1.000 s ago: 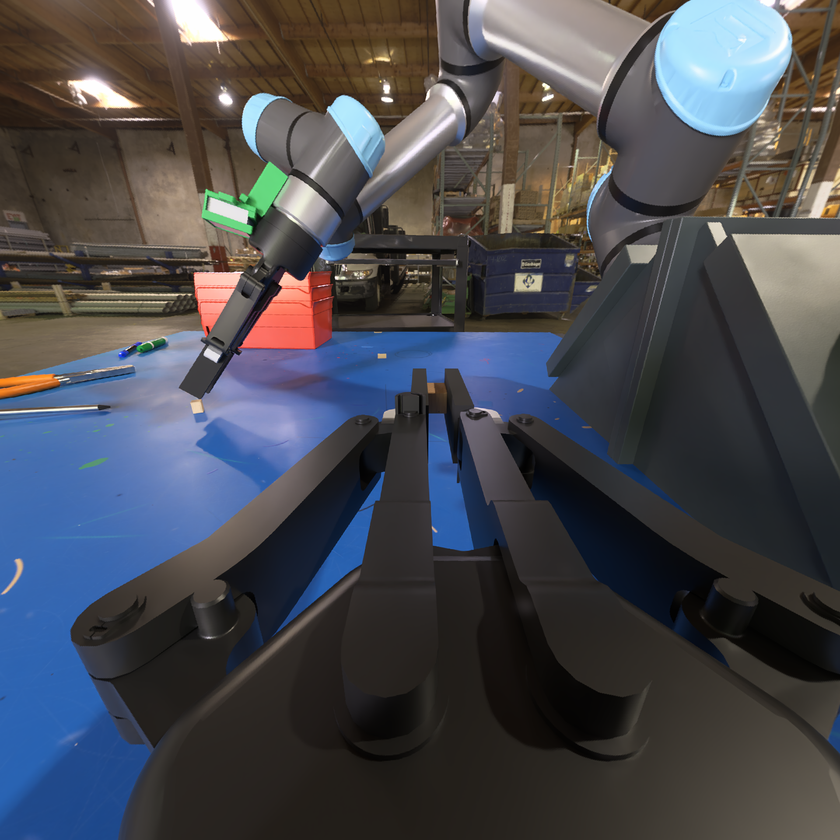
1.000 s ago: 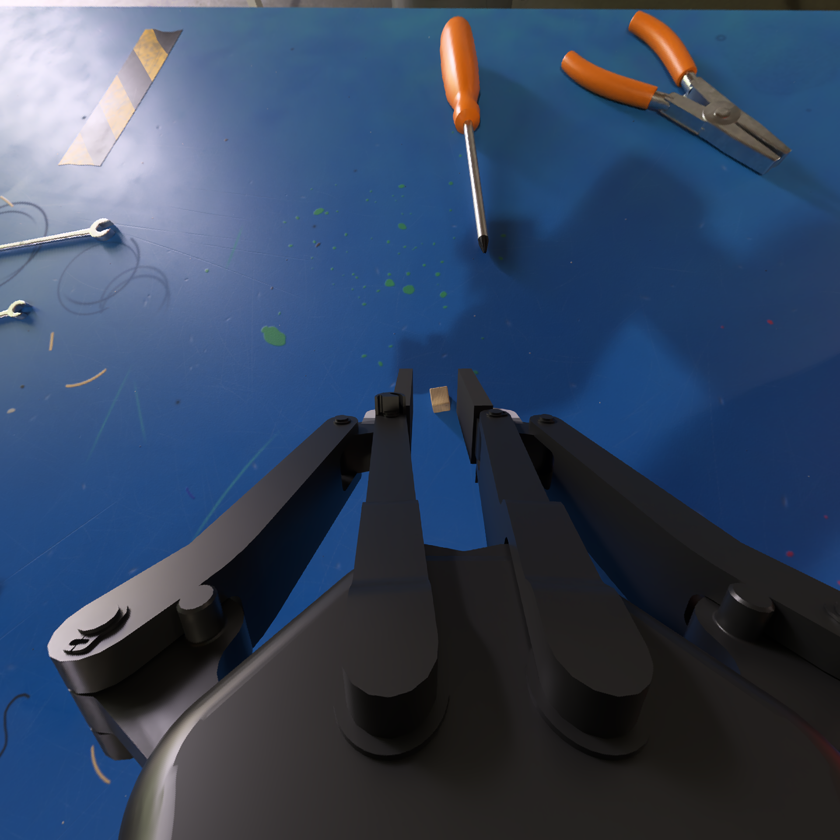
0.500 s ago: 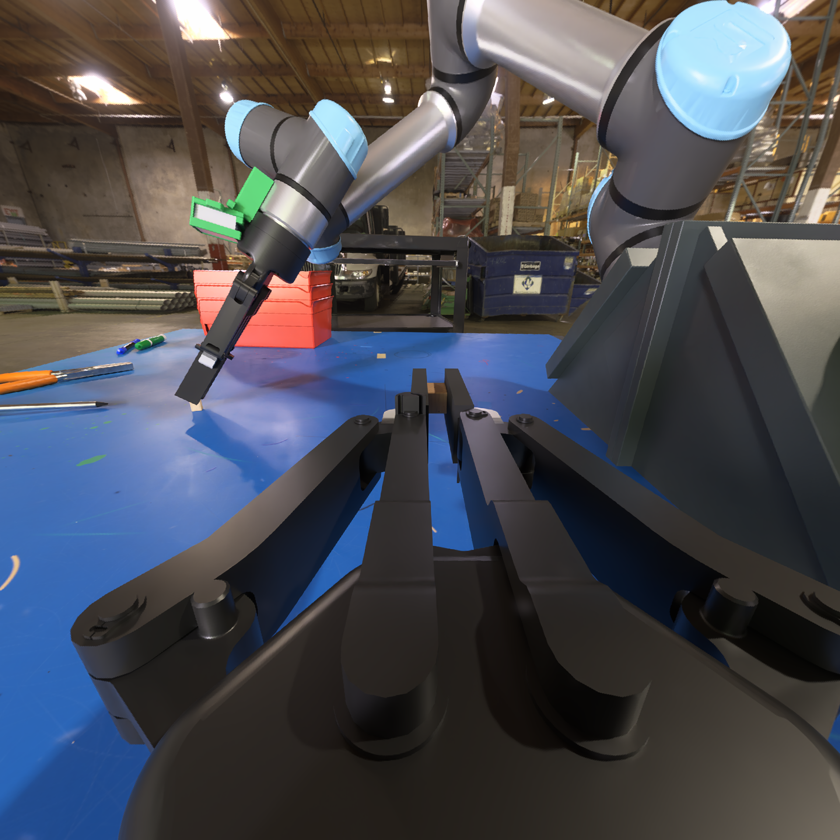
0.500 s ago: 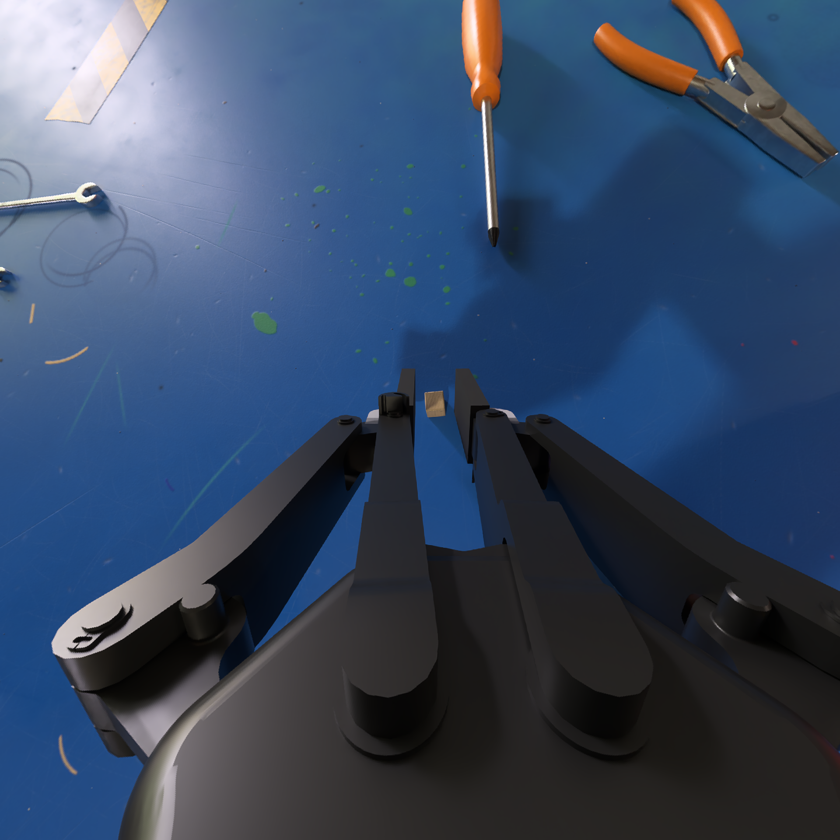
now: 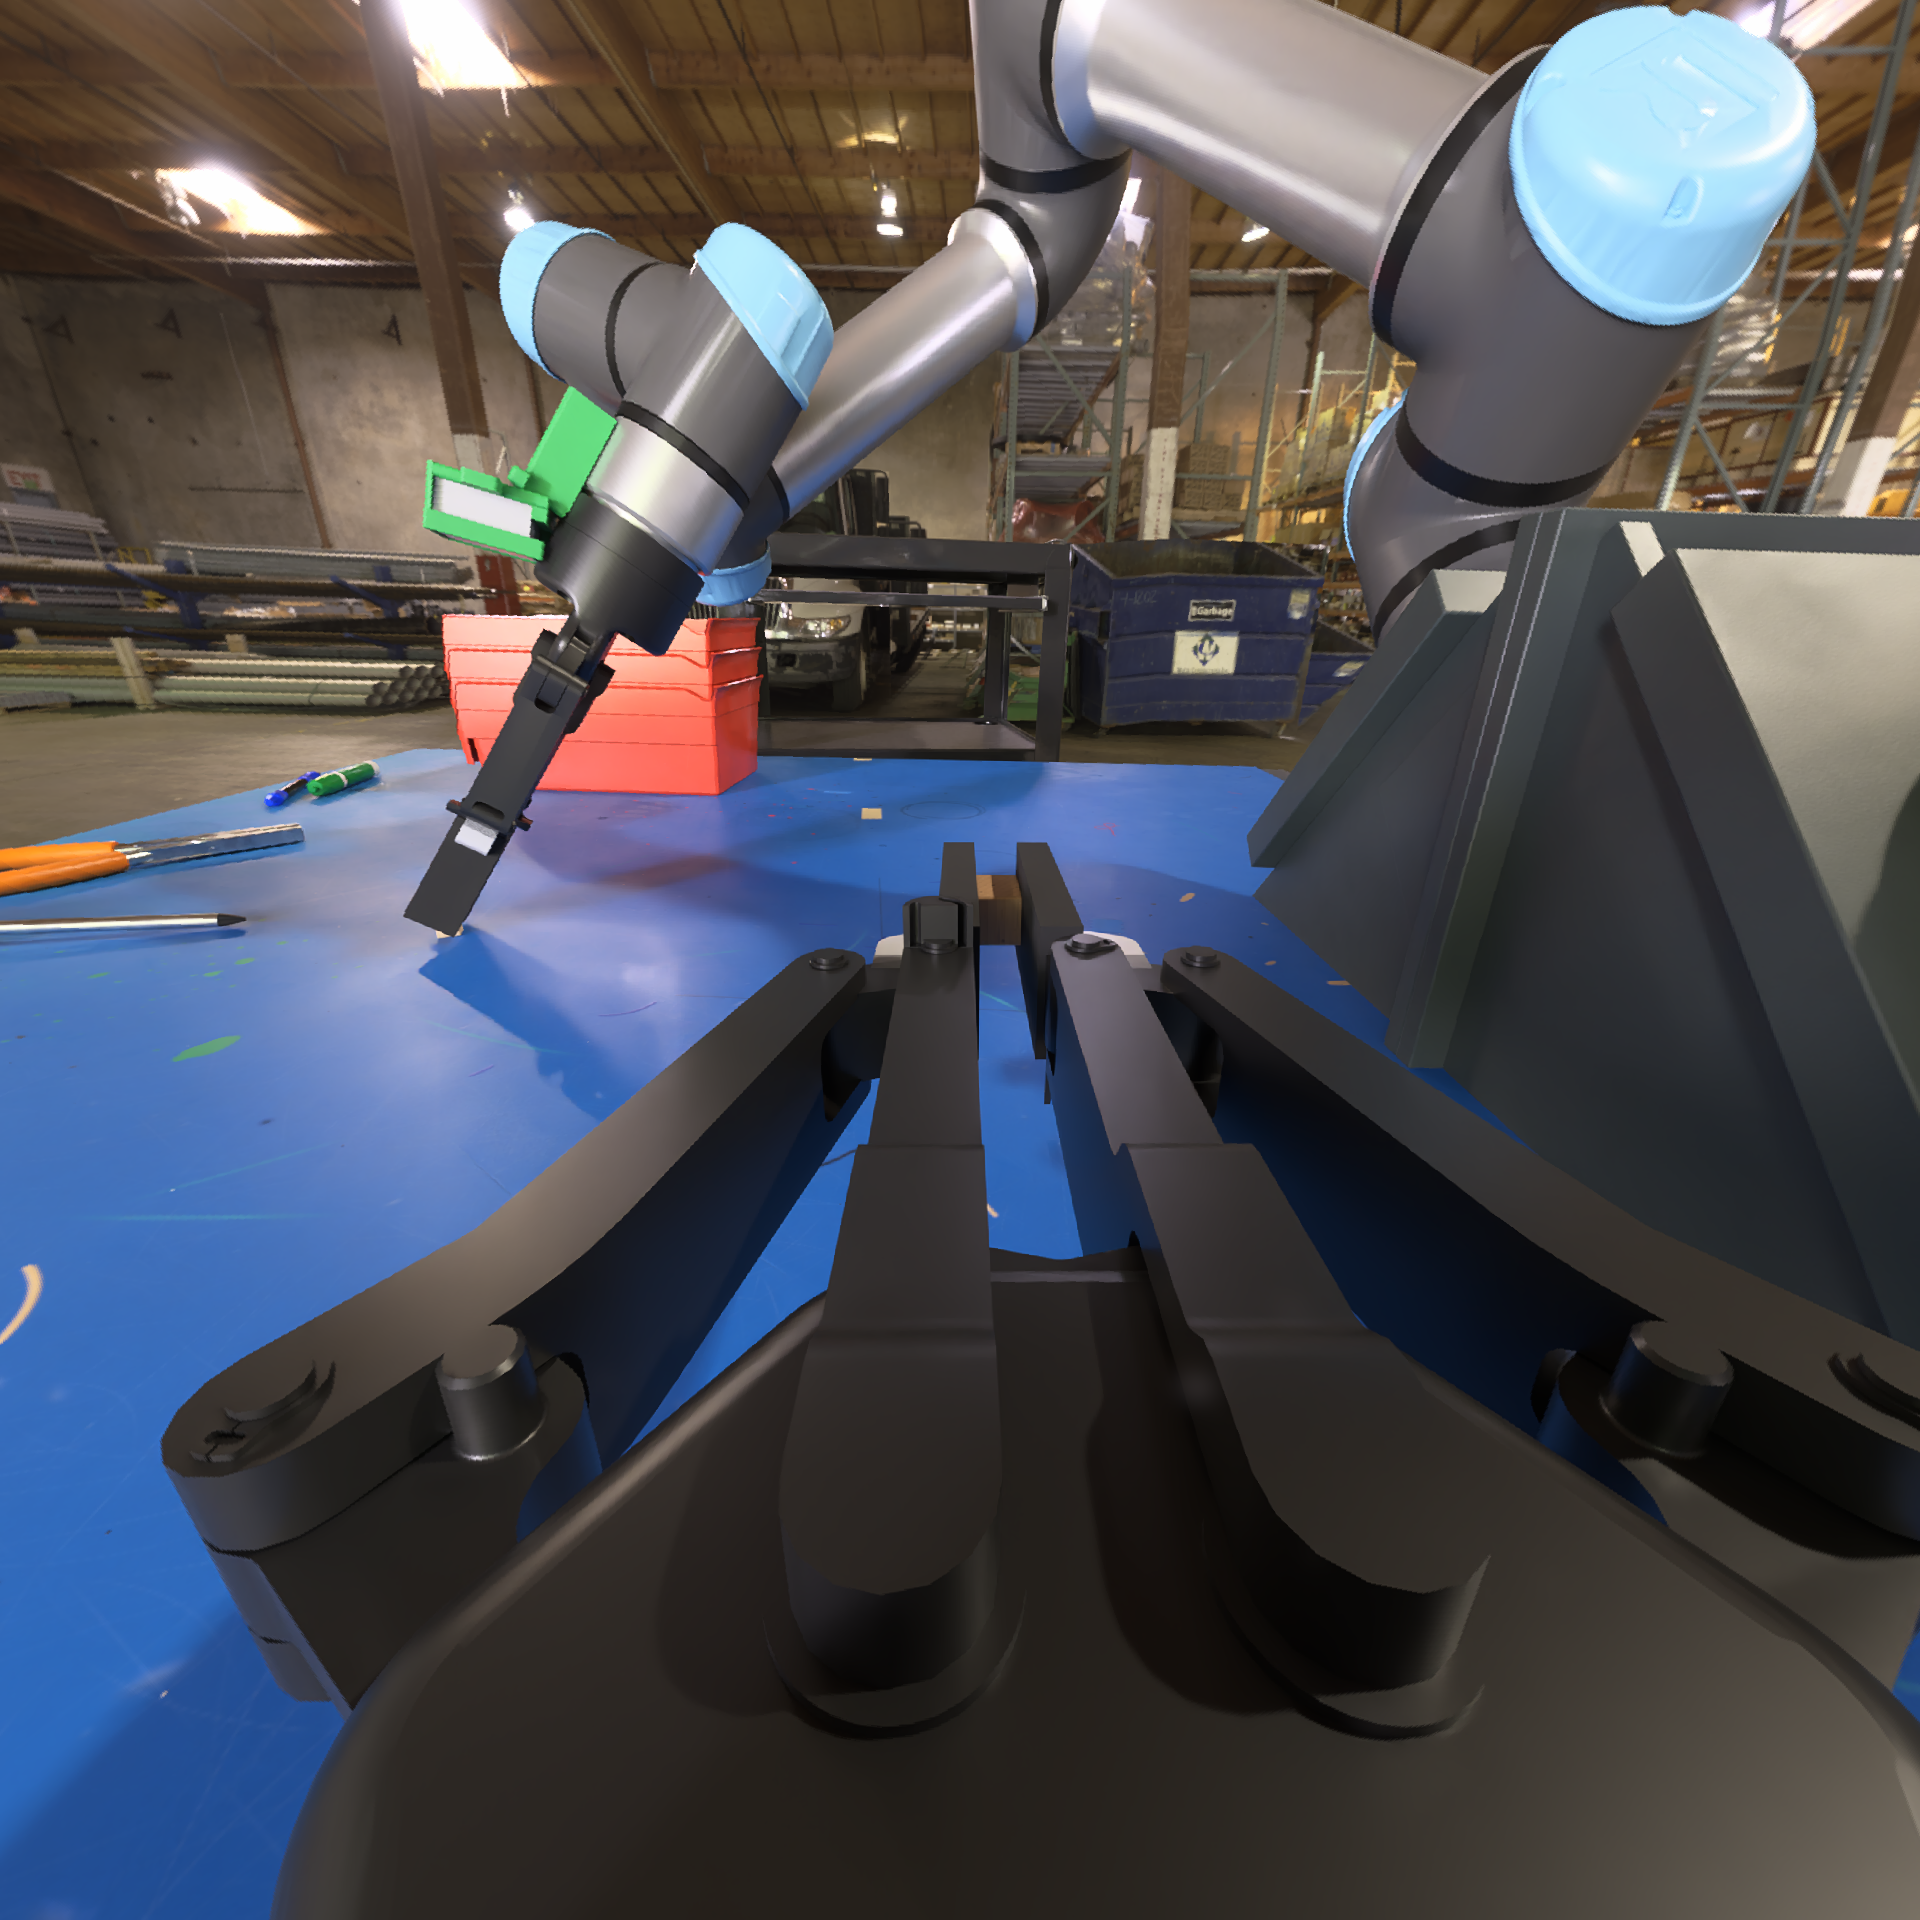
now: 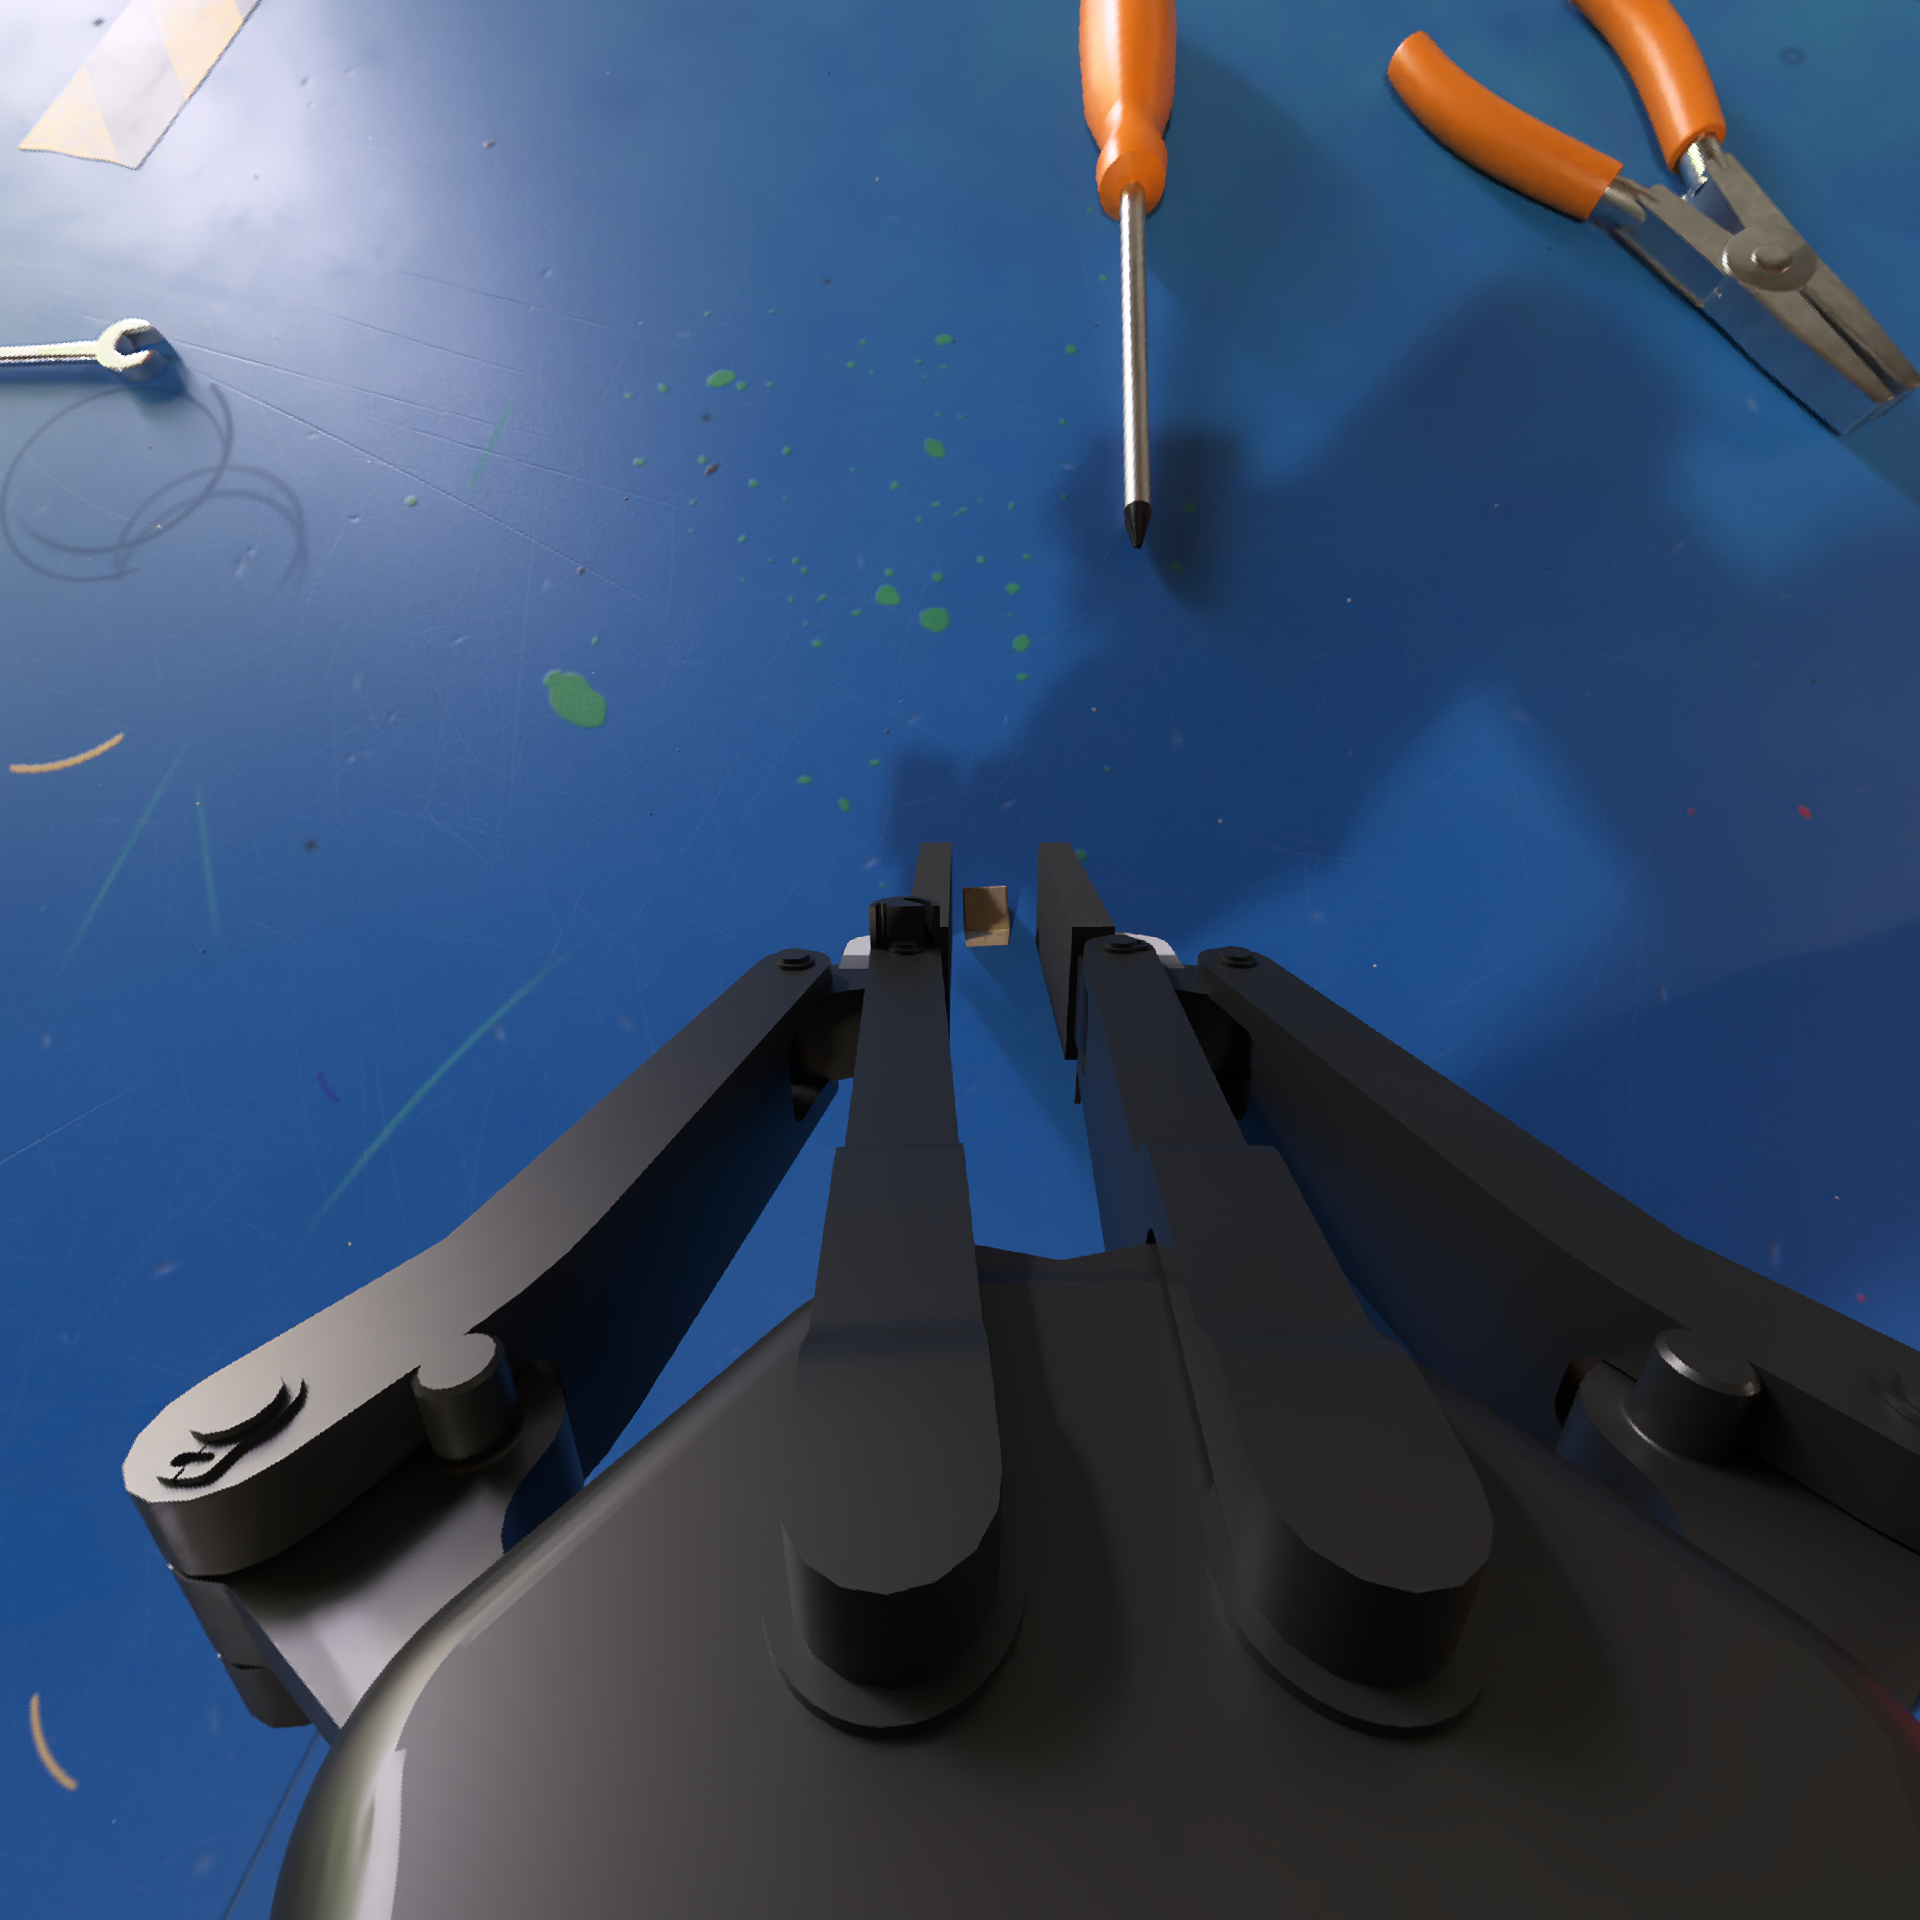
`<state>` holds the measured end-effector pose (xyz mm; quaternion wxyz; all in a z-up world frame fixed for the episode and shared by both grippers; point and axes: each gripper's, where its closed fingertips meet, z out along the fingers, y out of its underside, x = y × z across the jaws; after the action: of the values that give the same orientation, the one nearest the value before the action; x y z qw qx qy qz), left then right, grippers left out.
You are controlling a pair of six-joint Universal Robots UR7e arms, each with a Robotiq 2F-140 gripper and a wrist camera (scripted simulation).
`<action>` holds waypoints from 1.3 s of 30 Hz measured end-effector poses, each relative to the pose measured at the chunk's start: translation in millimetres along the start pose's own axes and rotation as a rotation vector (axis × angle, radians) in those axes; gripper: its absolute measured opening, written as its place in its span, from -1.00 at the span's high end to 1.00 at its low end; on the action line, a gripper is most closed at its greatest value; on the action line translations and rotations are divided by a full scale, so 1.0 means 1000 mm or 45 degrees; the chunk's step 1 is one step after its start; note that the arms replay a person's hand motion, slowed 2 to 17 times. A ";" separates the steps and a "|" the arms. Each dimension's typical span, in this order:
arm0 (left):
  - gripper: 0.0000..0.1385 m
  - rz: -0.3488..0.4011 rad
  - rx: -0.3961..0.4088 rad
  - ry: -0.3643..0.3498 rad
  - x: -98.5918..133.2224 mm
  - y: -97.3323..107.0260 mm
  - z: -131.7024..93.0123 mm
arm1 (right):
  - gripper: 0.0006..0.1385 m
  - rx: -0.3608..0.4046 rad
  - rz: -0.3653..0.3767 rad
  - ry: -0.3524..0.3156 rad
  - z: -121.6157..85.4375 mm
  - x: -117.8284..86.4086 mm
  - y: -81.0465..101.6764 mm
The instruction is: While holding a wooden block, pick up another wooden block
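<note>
In the left wrist view my left gripper (image 5: pixel 995 871) is shut on a small wooden block (image 5: pixel 997 909) and holds it above the blue table (image 5: pixel 312 1143). In the right wrist view my right gripper (image 6: pixel 995 871) points down at the table with a second small wooden block (image 6: pixel 985 916) between its fingers. The jaws stand narrowly open; the left finger is close to the block and the right finger stands apart from it. From the left wrist view the right gripper (image 5: pixel 442 914) reaches the table at this block (image 5: pixel 451 933). A small flat tan patch lies farther back.
An orange-handled screwdriver (image 6: pixel 1132 260) and orange pliers (image 6: pixel 1683 197) lie ahead of the right gripper, a wrench (image 6: pixel 114 348) and striped tape (image 6: pixel 125 83) to its left. A red bin (image 5: pixel 623 717), markers (image 5: pixel 332 779) and a grey arm mount (image 5: pixel 1662 831) border the table.
My right gripper has come down closer to the table and its fingers have narrowed around the second block. My left gripper still holds its block in the same place.
</note>
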<state>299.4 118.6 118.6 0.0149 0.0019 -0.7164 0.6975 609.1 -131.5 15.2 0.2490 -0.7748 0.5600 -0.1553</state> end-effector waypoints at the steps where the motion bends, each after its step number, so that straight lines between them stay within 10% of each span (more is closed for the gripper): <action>1: 0.84 -0.001 0.000 0.000 0.000 0.000 0.000 | 0.69 0.001 -0.003 0.000 0.000 0.000 0.000; 39: 0.84 -0.013 -0.005 0.001 -0.001 0.001 0.000 | 0.85 0.014 -0.091 0.038 0.000 -0.004 0.002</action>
<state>300.6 118.2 117.7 0.0187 0.0054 -0.7176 0.6962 606.7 -127.7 14.2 0.2392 -0.7906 0.5346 -0.1786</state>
